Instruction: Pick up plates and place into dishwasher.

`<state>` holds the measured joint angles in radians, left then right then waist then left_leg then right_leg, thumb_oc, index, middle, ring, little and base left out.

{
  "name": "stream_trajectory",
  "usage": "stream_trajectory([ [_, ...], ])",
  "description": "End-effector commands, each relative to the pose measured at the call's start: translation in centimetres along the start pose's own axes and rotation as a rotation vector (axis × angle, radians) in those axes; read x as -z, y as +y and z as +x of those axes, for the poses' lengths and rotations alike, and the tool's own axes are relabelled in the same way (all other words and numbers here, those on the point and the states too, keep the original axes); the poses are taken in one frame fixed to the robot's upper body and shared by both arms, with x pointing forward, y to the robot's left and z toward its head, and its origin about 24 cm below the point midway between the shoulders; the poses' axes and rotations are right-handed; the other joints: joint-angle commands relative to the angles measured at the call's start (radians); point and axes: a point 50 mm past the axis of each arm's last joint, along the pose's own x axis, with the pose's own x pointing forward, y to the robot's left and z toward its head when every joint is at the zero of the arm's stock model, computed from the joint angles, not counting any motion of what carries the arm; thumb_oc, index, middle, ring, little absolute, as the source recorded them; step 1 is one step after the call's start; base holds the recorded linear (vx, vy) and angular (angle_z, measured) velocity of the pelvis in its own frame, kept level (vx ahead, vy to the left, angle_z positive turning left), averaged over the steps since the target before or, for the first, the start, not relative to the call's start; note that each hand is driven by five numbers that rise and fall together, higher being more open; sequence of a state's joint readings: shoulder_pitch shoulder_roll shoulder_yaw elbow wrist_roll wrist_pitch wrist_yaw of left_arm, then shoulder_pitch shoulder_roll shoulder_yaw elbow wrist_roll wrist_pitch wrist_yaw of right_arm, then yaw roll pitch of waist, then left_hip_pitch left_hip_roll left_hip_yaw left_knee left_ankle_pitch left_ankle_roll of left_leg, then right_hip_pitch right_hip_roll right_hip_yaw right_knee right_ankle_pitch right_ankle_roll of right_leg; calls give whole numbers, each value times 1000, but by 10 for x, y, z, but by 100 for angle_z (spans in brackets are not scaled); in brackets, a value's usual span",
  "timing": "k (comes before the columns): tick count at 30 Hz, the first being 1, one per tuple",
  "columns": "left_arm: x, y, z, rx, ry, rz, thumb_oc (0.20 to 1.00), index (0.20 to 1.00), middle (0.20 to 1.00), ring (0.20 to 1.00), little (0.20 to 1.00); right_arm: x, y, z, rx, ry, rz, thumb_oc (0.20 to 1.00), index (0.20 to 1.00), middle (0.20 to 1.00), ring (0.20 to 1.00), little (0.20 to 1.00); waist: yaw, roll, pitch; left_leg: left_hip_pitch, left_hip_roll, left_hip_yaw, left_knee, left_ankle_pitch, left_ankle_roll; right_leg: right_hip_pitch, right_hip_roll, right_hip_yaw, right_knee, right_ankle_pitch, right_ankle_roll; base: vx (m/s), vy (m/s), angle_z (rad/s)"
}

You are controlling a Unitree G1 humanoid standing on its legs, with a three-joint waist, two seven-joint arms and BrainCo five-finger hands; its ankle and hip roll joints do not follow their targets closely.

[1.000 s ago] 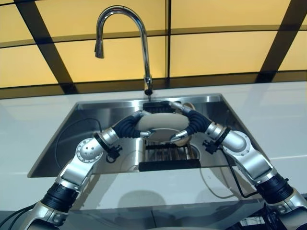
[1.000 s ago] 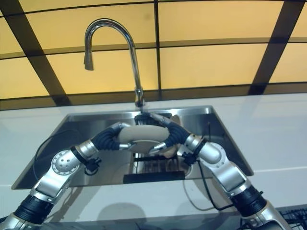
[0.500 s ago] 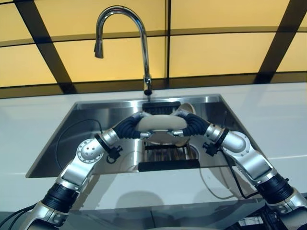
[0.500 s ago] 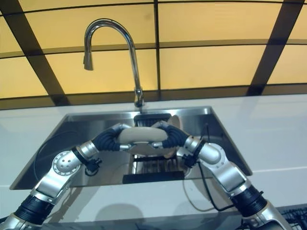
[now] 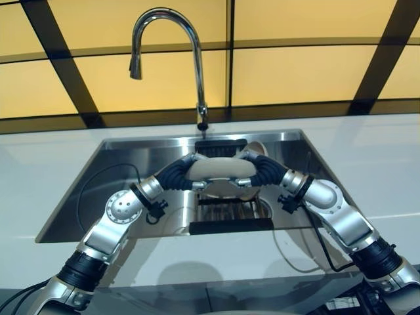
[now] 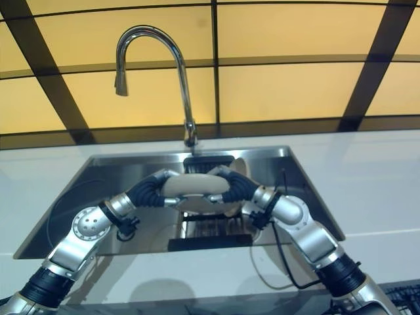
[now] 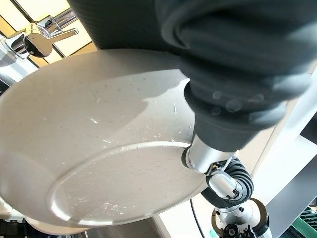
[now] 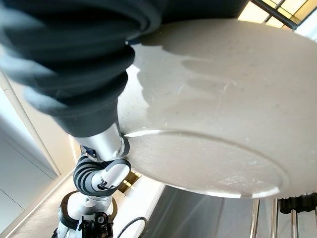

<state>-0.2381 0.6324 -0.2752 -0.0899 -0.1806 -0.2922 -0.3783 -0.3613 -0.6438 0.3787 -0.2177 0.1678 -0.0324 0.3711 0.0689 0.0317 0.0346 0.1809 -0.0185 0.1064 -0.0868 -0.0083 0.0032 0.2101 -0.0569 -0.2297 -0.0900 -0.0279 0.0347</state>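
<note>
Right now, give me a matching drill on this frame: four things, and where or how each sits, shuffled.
Things:
1. plate
2. faucet
3. dish rack
4. sink

Places or states:
A. arches above the back rim of the basin
B. held between the left robot hand and the right robot hand
C. steel basin set in the white counter
D. down in the basin, below the plate

Pairs: 1-B, 2-A, 3-D, 4-C
</note>
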Motion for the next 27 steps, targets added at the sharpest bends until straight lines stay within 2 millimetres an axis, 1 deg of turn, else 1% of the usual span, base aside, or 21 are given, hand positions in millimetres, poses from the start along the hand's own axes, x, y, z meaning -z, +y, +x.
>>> stream_trajectory([
  [1, -20, 18, 18, -191, -171, -113, 347, 347, 347, 347, 347, -21, -5, 12, 34, -115, -51, 200, 200, 200, 200, 200, 11, -38, -53, -32, 11, 4, 0, -66, -12, -48, -71, -31, 3, 2, 90, -34, 12, 1],
  [2, -18, 19, 18, -210, -163, -125, 699, 699, 699, 699, 699, -21, -7, 12, 45, -114, -61, 200, 200, 200, 200, 200, 12, -38, -53, -31, 11, 3, 0, -66, -12, -48, -71, -31, 3, 2, 89, -36, 16, 0],
  [3, -15, 19, 18, -226, -147, -139, 1000, 1000, 1000, 1000, 1000, -22, -10, 12, 65, -112, -74, 200, 200, 200, 200, 200, 12, -38, -53, -31, 11, 4, 0, -67, -12, -48, -70, -32, 3, 2, 89, -36, 15, 0],
  [6, -10, 18, 14, -261, -137, -166, 1000, 1000, 1000, 1000, 1000, -23, -17, 10, 111, -110, -98, 200, 200, 200, 200, 200, 15, -40, -52, -31, 13, 3, 0, -66, -13, -48, -68, -32, 3, 1, 86, -37, 9, 0],
  [11, -6, 16, 13, -297, -127, -194, 1000, 1000, 1000, 1000, 1000, -25, -31, 9, 171, -106, -147, 200, 200, 200, 200, 200, 12, -43, -47, -27, 16, 8, 0, -70, -16, -48, -64, -29, 4, -1, 83, -36, 2, 0],
  [20, -2, 21, 14, -329, -123, -210, 1000, 1000, 1000, 1000, 1000, -30, -49, 4, 259, -113, -207, 200, 200, 200, 200, 200, 0, -47, -38, -23, 21, 21, 0, -71, -20, -51, -57, -20, 7, -2, 79, -41, -6, -2],
  [25, 0, 23, 14, -344, -119, -218, 1000, 1000, 1000, 1000, 1000, -36, -64, 0, 357, -125, -236, 200, 200, 200, 200, 200, -9, -48, -36, -20, 23, 31, 0, -73, -23, -55, -54, -14, 6, 0, 79, -27, -14, -6],
  [27, 1, 24, 13, -348, -118, -221, 1000, 1000, 1000, 1000, 1000, -39, -74, -5, 439, -128, -266, 200, 200, 200, 200, 200, -14, -47, -36, -18, 23, 33, 0, -75, -24, -56, -52, -10, 5, 2, 78, -14, -20, -6],
])
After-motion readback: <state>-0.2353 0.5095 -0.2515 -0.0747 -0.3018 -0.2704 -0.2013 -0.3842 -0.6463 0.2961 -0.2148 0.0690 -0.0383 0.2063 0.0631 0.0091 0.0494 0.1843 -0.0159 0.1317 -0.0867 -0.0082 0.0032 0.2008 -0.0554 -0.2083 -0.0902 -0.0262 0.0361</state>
